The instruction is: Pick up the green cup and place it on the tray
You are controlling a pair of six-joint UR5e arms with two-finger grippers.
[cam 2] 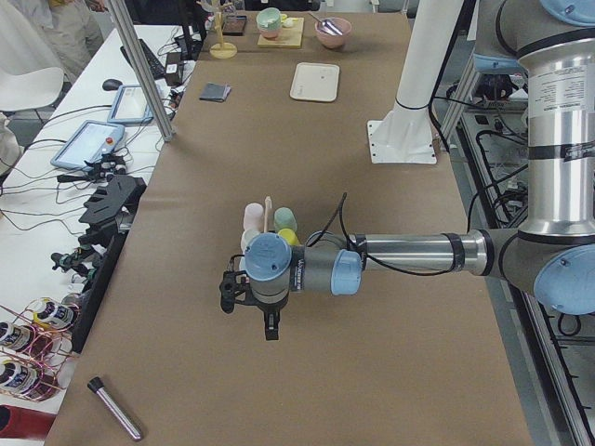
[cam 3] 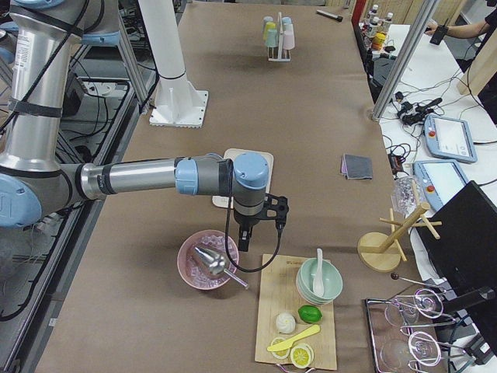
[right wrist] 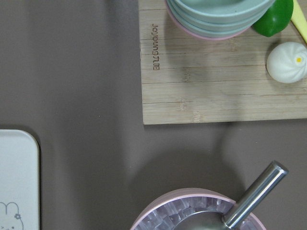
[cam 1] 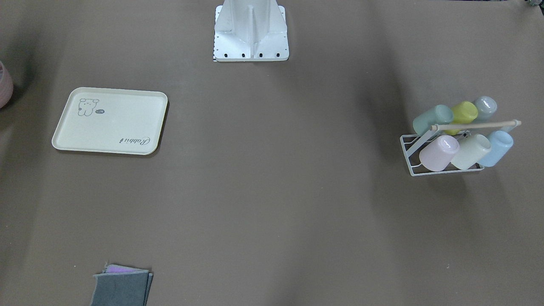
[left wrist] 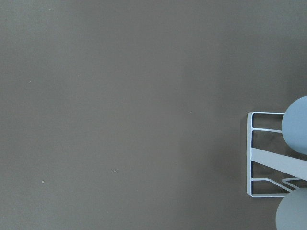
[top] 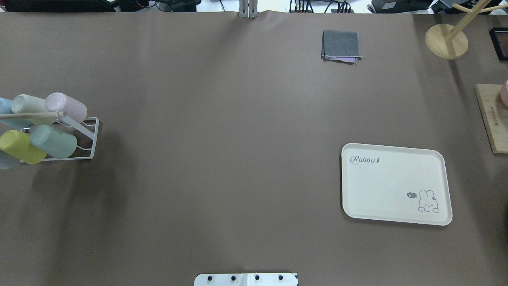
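The green cup (top: 53,142) (cam 1: 432,118) rests tilted on the white wire rack (top: 89,135), beside a yellow-green cup (top: 20,147). The cream tray (top: 397,184) (cam 1: 110,121) lies flat and bare on the other half of the table; its corner shows in the right wrist view (right wrist: 17,177). My left gripper (cam 2: 249,311) hangs above the table just past the rack, toward the table's end. My right gripper (cam 3: 262,225) hovers between the tray and a wooden board. Both show only in the side views, so I cannot tell whether they are open or shut.
The rack also holds pink, cream, blue and grey cups. A folded grey cloth (top: 341,44) lies at the far edge. A wooden board (right wrist: 216,81) with bowls and food, a pink bowl (cam 3: 208,260) and a wooden mug tree (top: 446,39) stand beyond the tray.
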